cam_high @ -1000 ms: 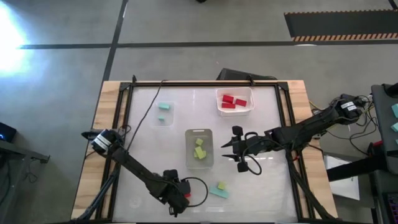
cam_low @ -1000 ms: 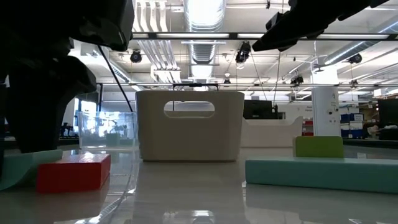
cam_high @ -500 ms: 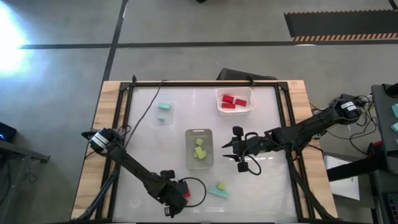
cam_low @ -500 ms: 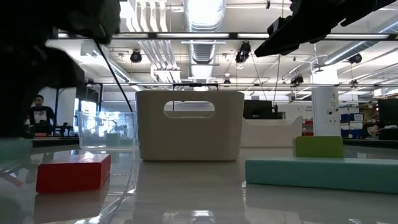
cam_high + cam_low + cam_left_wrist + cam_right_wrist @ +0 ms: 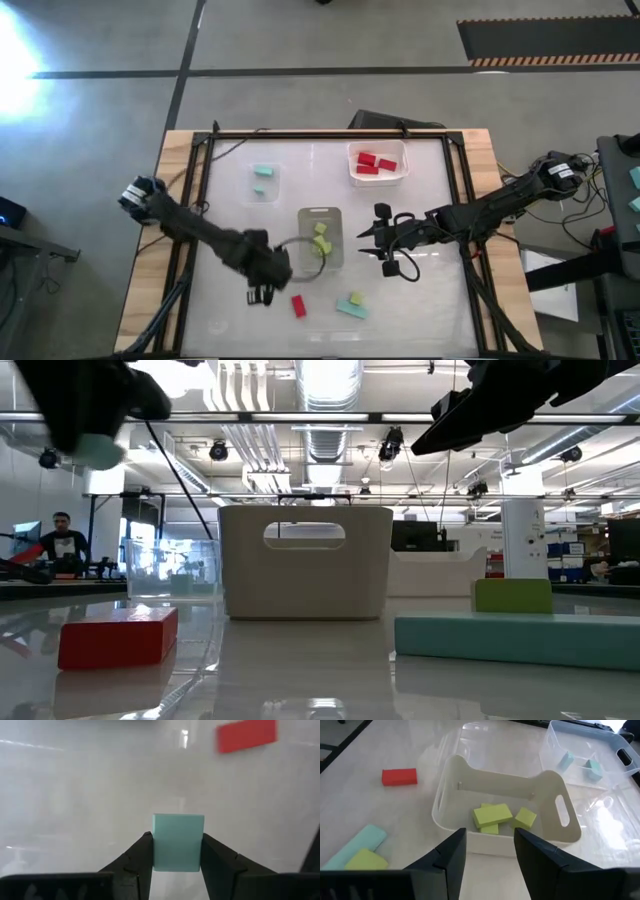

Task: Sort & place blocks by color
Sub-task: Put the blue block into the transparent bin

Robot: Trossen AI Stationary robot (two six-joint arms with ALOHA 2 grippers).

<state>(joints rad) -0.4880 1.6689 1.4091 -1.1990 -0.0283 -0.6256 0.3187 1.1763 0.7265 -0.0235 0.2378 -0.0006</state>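
The left hand holds a teal block up over the surface.

The surface (image 5: 440, 300) holds three bins. The bin for teal blocks (image 5: 263, 183) sits near the far left corner, and I think the held block should go there. That bin lies away from the left hand (image 5: 262, 293), toward the far edge, and the left arm is the nearer one to it. The left hand is near the front edge and is closed on the teal block (image 5: 178, 842), gripping its two side faces; I cannot tell which way its long side runs. The right hand (image 5: 382, 239) waits by the middle bin (image 5: 320, 214), fingers partly apart and empty. A red block (image 5: 298, 306) lies near the front edge, just beside the left hand, with its long side going from front to back.
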